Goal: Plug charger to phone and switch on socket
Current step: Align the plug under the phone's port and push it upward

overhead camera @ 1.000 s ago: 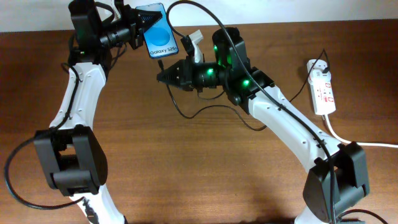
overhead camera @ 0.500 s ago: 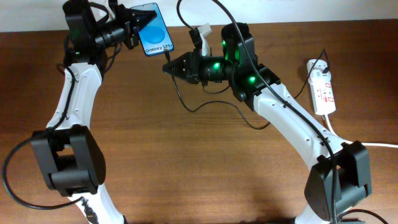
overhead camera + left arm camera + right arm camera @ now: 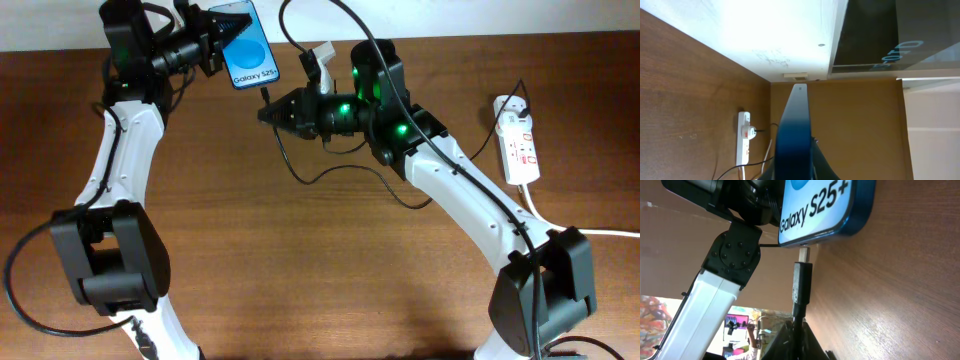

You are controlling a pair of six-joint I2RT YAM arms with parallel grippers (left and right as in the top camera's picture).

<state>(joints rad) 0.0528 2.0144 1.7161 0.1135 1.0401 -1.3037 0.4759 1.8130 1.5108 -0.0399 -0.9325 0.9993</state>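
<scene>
Charger [image 3: 802,282]: clamped in right end effector [image 3: 266,113], tip at phone [image 3: 247,48] edge; phone clamped in left end effector [image 3: 222,42].

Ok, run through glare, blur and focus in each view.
Overhead: even light, sharp; the phone screen is bright yet readable, green lights glow on the right arm. Left wrist: the wall is blown out white, the phone's edge blurs near the lens. Right wrist: charger plug and phone lettering crisp, background soft.
</scene>
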